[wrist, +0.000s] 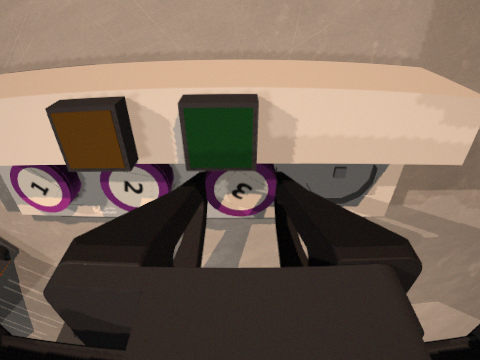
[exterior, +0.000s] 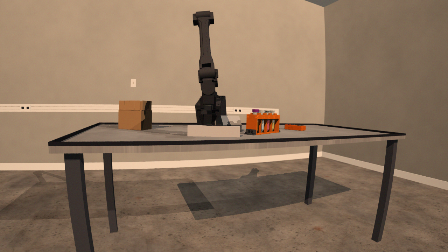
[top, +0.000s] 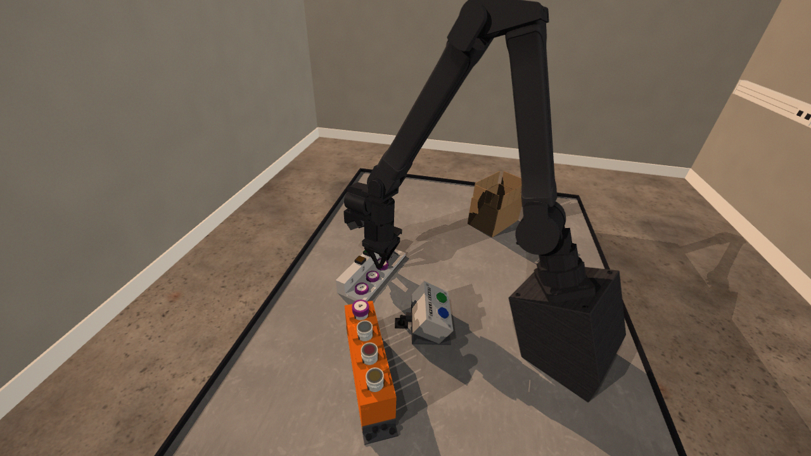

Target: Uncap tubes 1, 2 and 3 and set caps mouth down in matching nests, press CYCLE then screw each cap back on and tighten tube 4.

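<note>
Cap 3 [top: 384, 265] [wrist: 241, 190], purple rim, in your gripper [top: 381, 261] [wrist: 240, 183]
You have its fingers closed on it, at the cap tray [top: 346, 282] [exterior: 214, 131] [wrist: 320, 120] (both lamps, amber [wrist: 90, 140] and green [wrist: 219, 138], unlit).

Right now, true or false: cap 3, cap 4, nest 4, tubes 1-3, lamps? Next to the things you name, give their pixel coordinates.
1. The end effector [top: 381, 265] [wrist: 240, 183] is shut on cap 3 [wrist: 241, 190]. True.
2. Cap 4 [top: 360, 308] [exterior: 255, 110] sits in the tray. False: it is on tube 4.
3. Nest 4 [wrist: 330, 186] holds a purple cap. False: no cap is in it.
4. Tubes 1-3 [top: 369, 353] are uncapped. True.
5. The green lamp [wrist: 219, 139] is brightly lit. False: it looks dark, as does the amber lamp [wrist: 89, 140].
</note>
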Robot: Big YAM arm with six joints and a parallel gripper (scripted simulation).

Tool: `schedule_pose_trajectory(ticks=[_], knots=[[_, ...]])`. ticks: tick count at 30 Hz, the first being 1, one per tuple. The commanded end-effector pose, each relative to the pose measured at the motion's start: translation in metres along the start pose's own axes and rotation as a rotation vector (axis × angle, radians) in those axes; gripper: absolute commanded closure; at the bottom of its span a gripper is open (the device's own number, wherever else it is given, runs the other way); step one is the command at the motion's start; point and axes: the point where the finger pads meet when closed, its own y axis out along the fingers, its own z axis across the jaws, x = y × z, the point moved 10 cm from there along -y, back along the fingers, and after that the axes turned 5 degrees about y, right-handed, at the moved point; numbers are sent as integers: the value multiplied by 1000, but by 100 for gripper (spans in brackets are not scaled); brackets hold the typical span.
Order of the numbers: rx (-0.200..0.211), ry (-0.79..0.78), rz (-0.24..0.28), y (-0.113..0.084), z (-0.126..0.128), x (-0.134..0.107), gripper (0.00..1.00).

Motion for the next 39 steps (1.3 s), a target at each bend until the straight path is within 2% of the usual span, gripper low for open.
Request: schedule_pose_trajectory(ticks=[1, 39], knots=[[-3, -2, 18, 12, -5, -7, 100], [-3, -2, 19, 12, -6, -11, 100]])
